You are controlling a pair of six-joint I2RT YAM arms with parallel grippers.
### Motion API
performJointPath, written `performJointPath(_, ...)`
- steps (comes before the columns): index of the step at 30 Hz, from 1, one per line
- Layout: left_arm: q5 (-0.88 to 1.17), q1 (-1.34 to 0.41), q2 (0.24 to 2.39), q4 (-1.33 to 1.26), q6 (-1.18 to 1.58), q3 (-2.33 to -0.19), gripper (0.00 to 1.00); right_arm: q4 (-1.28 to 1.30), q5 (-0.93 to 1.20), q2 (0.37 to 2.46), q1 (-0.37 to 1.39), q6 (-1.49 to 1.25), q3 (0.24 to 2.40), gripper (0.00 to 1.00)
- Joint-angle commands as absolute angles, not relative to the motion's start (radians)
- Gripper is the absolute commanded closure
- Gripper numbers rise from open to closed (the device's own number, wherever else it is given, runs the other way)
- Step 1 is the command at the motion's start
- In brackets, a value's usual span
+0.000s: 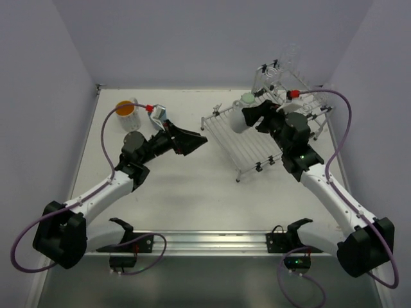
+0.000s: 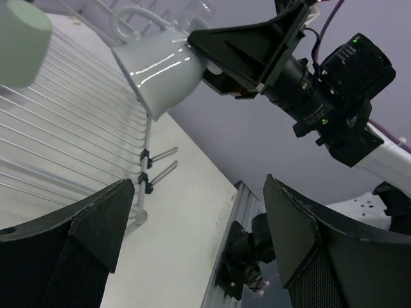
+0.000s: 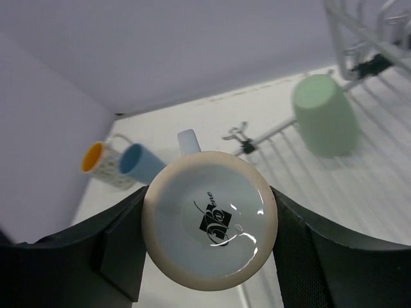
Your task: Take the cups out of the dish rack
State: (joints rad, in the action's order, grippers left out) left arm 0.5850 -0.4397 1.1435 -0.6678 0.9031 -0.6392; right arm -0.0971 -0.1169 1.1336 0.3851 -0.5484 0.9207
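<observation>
Right gripper (image 3: 209, 256) clamped on pale mug (image 3: 209, 228): one finger on each side of the body, base facing the wrist camera, printed mark legible. Long axis of the mug runs in line with the gripper, mouth pointing away toward the worktop's (image 1: 192, 192) left side. Handle stub shows at the top of the base.

Overhead view: mug sits over the left edge of the dish rack (image 1: 257, 144). Cannot tell whether its lower lip is touching the rods or free of them.

Pale green cup (image 1: 247, 99) lies on the rack just beyond the held mug, toward the far edge.

Orange-lined mug (image 1: 126, 115) and blue cup (image 1: 157, 115) stand on the worktop near its far left corner, well apart from the rack. Judgement: the carry goes leftward, across open worktop.

Left gripper (image 1: 186, 140) spread wide, holding nothing, between rack and those two cups, fingers aimed at the held mug; it is the nearer arm to the far left corner.

Hard to make out: clear glasses (image 1: 277, 69) on the rack's raised back, faint against the wall. The mug's mouth and inside are hidden in every view.
</observation>
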Motion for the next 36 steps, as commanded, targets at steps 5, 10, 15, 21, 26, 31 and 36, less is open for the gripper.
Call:
performJointPath(5, 0.6, -0.531, 1.265, -0.873, 0.98, -0.715, 0.14, -0.484, 0.294, 1.077, 0.385, -0.894, 0.851, 0.72)
performJointPath(10, 0.572, -0.532, 1.316, -0.871, 0.963, -0.764, 0.23, -0.537, 0.356, 1.08, 0.387, -0.943, 0.838, 0.71)
performJointPath(15, 0.566, -0.535, 1.387, -0.902, 0.963, -0.81, 0.32, -0.572, 0.396, 1.097, 0.385, -0.979, 0.815, 0.71)
performJointPath(21, 0.566, -0.548, 1.428, -0.962, 0.992, -0.834, 0.61, -0.607, 0.391, 1.132, 0.385, -0.996, 0.785, 0.71)
performJointPath(26, 0.566, -0.554, 1.417, -0.965, 1.003, -0.83, 1.0, -0.632, 0.385, 1.146, 0.387, -1.003, 0.767, 0.71)
performJointPath(31, 0.551, -0.554, 1.368, -0.876, 0.933, -0.838, 1.0, -0.63, 0.396, 1.155, 0.387, -1.002, 0.755, 0.45)
performJointPath(36, 0.397, -0.554, 1.221, -0.29, 0.653, -0.987, 1.0, -0.543, 0.385, 1.134, 0.376, -0.913, 0.782, 0.01)
